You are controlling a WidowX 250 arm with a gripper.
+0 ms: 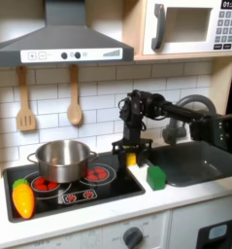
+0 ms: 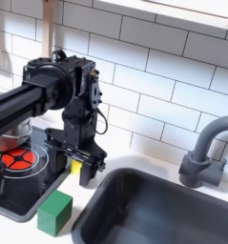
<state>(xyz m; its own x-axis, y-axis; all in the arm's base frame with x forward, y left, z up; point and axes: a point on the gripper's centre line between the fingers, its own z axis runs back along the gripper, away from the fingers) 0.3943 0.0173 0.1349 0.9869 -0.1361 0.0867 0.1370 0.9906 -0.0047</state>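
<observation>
A small yellow block (image 2: 77,168) sits between the fingers of the claw (image 2: 79,164), close above the white counter (image 2: 20,227), between the stove and the sink. In the first exterior view the yellow block (image 1: 132,159) shows under the black claw (image 1: 132,154). Most of it is hidden, so its exact shape is unclear.
</observation>
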